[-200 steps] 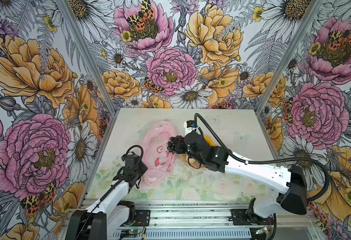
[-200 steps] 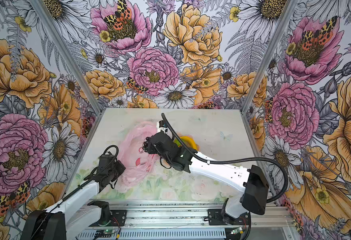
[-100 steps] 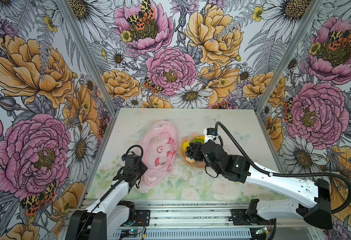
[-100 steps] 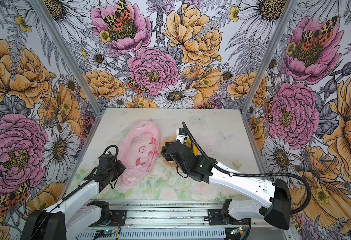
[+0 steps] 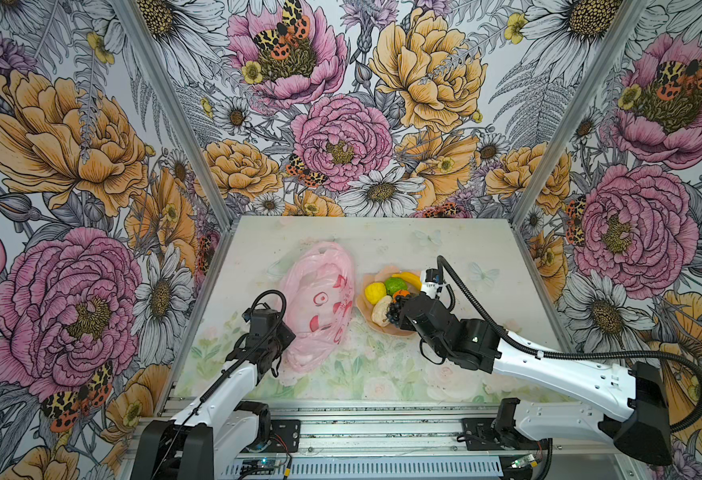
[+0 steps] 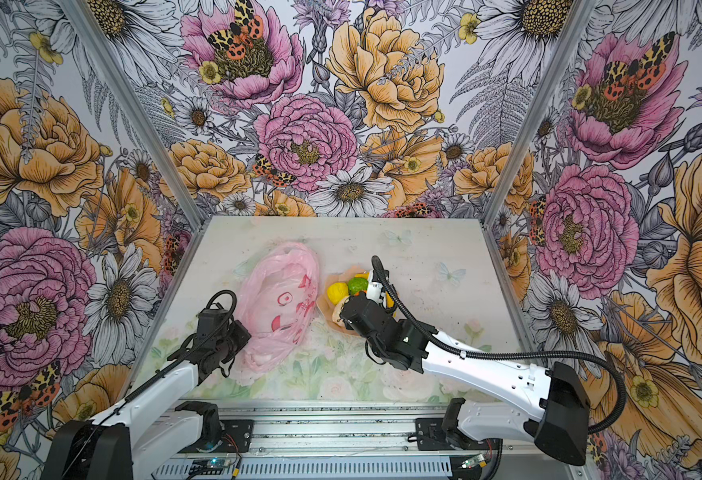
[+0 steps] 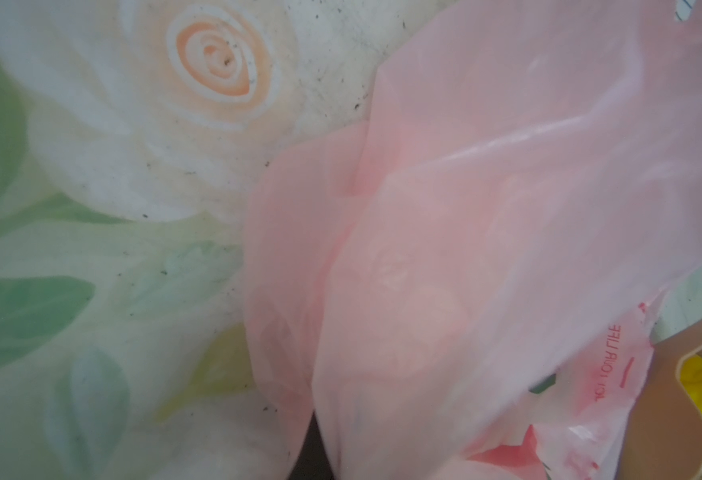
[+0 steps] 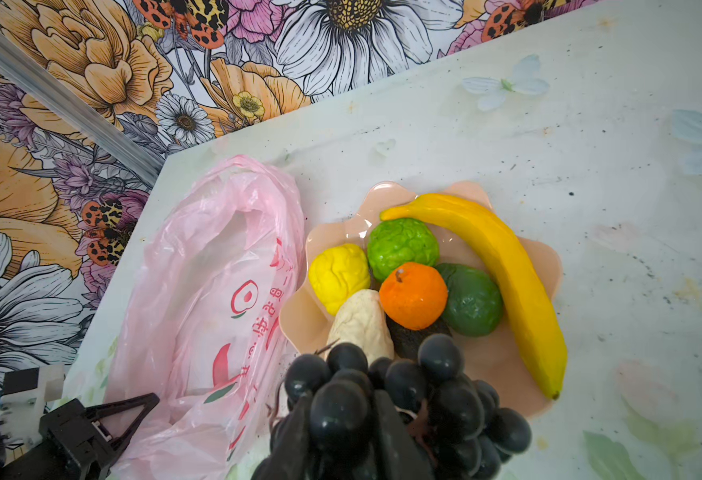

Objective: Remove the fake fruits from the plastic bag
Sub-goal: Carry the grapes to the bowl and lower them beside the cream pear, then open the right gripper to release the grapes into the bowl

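Note:
The pink plastic bag [image 5: 318, 303] [image 8: 199, 311] lies crumpled left of centre, its mouth open towards the back. My left gripper [image 5: 276, 357] [image 8: 149, 401] is shut on the bag's near edge [image 7: 382, 291]. My right gripper [image 8: 341, 415] [image 5: 397, 313] is shut on the dark grape bunch [image 8: 436, 390], just above the near rim of the peach dish [image 8: 548, 257]. In the dish lie a lemon [image 8: 338, 272], lime [image 8: 401, 247], orange [image 8: 413, 295], avocado [image 8: 474, 301], banana [image 8: 503, 266] and a beige lumpy piece [image 8: 361, 322]. No fruit shows through the bag.
The dish [image 6: 324, 303] sits right beside the bag [image 6: 278, 307], almost touching it. Floral walls close in the table [image 5: 444, 245] on three sides. Bare tabletop lies right of the dish and along the front edge.
My right gripper has carried the grape bunch from over the bag rightward to the dish and lowered it there. The left arm and the bag's held edge have stayed put.

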`<state>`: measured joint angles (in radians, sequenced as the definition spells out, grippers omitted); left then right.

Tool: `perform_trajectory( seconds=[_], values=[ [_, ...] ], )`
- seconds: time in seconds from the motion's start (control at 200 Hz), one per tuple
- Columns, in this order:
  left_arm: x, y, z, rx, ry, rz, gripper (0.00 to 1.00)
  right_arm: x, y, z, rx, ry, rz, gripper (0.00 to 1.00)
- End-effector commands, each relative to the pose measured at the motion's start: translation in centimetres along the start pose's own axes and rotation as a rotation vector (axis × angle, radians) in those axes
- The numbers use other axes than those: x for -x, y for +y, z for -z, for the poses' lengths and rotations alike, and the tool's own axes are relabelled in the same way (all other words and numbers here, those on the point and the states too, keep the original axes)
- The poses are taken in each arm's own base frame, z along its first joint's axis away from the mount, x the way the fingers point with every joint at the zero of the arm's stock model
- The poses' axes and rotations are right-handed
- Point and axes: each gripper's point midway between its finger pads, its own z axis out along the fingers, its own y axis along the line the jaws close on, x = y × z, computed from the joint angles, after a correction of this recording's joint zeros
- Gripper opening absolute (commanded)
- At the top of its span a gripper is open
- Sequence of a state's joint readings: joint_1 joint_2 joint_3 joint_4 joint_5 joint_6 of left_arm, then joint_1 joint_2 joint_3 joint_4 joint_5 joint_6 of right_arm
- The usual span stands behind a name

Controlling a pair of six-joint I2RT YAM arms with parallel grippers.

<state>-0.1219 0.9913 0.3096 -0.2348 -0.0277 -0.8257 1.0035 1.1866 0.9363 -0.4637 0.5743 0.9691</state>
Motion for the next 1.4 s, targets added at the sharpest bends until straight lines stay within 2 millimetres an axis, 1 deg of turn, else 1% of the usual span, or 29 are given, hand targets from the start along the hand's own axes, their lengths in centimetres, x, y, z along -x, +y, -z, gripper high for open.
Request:
perform_trajectory(
  seconds=[0.0,0.34,0.711,0.926,1.011,1.206,1.331,1.391],
  values=[
    [0.7,-1.1,0.2,-0.037,-0.008,-0.017,0.0,0.3,-0.8,-0.7,-0.045,-0.03,-0.017,0.26],
    [0.7,-1.2,0.2,-0.04,-0.006,-0.017,0.0,-1.1,-1.5,-2.5,-0.089,0.0,-0.015,0.28],
    [0.6,-1.1,0.2,-0.04,-0.004,-0.019,0.0,-2.3,-0.3,-4.8,-0.042,0.048,-0.066,0.32],
    [0.6,-1.1,0.2,-0.043,-0.004,-0.017,0.0,-3.1,-0.1,-6.1,-0.04,0.078,-0.081,0.34],
    [0.6,-1.1,0.2,-0.044,-0.002,-0.016,0.0,-3.4,0.0,-6.3,-0.036,0.089,-0.083,0.35],
    [0.7,-1.1,0.2,-0.044,-0.003,-0.016,0.0,-4.2,-0.5,-6.3,-0.042,0.104,-0.081,0.37],
    [0.7,-1.1,0.2,-0.044,-0.003,-0.015,0.0,-4.6,-0.9,-6.2,-0.043,0.115,-0.077,0.4],
    [0.7,-1.1,0.2,-0.044,-0.002,-0.016,0.0,-4.9,-1.0,-6.3,-0.043,0.125,-0.073,0.44]
  ],
)
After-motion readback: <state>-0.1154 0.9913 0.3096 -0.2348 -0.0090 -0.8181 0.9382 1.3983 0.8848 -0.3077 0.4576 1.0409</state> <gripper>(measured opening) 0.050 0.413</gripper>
